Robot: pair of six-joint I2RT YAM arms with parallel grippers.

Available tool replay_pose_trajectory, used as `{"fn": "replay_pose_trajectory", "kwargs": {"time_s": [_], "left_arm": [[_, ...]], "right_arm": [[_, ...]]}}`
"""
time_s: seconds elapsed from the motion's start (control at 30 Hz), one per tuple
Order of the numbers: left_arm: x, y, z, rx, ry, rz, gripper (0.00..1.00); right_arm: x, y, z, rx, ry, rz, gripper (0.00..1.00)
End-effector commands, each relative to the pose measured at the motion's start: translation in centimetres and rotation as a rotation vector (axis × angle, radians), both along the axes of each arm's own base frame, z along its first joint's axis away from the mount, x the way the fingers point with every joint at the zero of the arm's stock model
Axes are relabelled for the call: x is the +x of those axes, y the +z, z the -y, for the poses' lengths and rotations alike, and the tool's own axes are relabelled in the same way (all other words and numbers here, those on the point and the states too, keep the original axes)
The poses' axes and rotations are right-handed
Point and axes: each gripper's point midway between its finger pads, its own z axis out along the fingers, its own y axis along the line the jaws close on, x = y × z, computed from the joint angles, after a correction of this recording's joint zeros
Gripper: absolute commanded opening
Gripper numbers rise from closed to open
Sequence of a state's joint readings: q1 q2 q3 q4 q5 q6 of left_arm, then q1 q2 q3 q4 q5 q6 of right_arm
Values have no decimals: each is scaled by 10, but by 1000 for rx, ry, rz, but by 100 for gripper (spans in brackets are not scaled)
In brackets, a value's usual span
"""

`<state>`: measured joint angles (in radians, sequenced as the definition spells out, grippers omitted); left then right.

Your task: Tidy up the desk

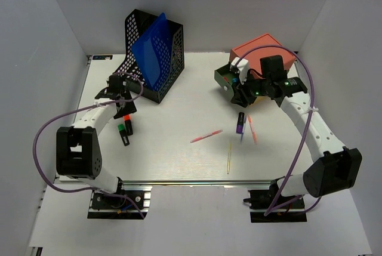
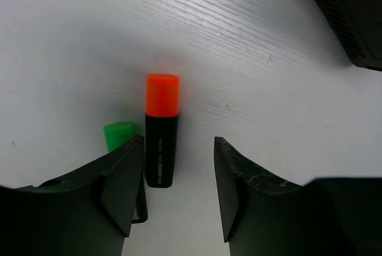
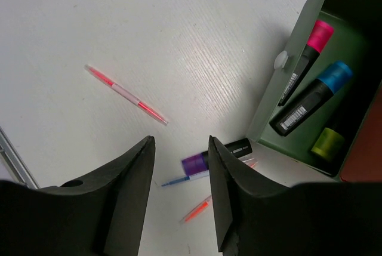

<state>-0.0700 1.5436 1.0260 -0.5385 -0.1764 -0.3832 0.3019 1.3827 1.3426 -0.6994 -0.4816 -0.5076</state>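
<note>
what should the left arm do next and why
Probably shift the left tool sideways until the orange-capped highlighter sits midway between its fingers, before lowering. The tool is open and empty above the desk. The highlighter lies close to one finger, with the green-capped highlighter right beside it, so closing from here may catch both.

Overhead wide; wrist views close, facing desk (image 1: 179,160).

Stands walled far left by a black mesh file holder (image 1: 172,59), far right by a green box (image 1: 222,78), with bare desk (image 1: 179,113) between. Lies cluttered nearer by 1 orange highlighter (image 2: 161,136), 1 green highlighter (image 2: 119,135), 1 pink pen (image 1: 206,136), 1 purple marker (image 1: 240,122).
</note>
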Motion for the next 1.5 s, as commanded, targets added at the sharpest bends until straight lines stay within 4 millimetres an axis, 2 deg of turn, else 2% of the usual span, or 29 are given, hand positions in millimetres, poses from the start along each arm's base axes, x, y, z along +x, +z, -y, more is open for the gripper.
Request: {"fn": "replay_pose_trajectory", "kwargs": {"time_s": [0.0, 0.43, 0.77, 0.87, 1.0, 1.03, 1.1, 1.2, 1.27, 1.3, 1.33, 1.37, 1.4, 1.43, 1.47], "left_arm": [[10, 7, -16, 57, 7, 23, 60], [4, -34, -15, 70, -41, -100, 62], [8, -55, -11, 55, -69, -141, 62], [7, -61, -9, 49, -73, -155, 57], [2, -69, -7, 33, -78, -173, 39], [1, -70, -6, 26, -80, -173, 31], [-4, -72, -1, 1, -87, -175, 25], [-4, -64, 12, -63, -118, -134, 14], [-3, -47, 26, -102, -160, -77, 9], [-2, -37, 36, -149, -196, -47, 9], [-3, -25, 57, -230, -262, -14, 8], [3, -1, 69, -285, -312, 80, 8], [2, 14, 81, -348, -342, 127, 8], [-6, 27, 104, -441, -416, 155, 8], [-4, 47, 114, -488, -459, 218, 7]], "right_arm": [[2, 9, 1, 25, -5, 40, 47], [6, 10, 0, 39, -11, 14, 49], [6, 10, 3, 38, -23, 6, 50], [7, 12, 5, 39, -31, 10, 50], [7, 13, 6, 37, -36, 8, 50], [8, 13, 7, 39, -39, 8, 50], [8, 14, 8, 39, -43, 7, 50], [8, 17, 9, 45, -47, 9, 50], [7, 20, 10, 50, -53, 13, 50], [8, 20, 11, 53, -59, 8, 49], [10, 22, 13, 57, -74, 10, 48], [11, 23, 12, 64, -84, 6, 46], [12, 24, 14, 77, -110, -5, 35], [14, 26, 15, 85, -120, -4, 28], [15, 29, 16, 94, -134, -3, 9]]}}
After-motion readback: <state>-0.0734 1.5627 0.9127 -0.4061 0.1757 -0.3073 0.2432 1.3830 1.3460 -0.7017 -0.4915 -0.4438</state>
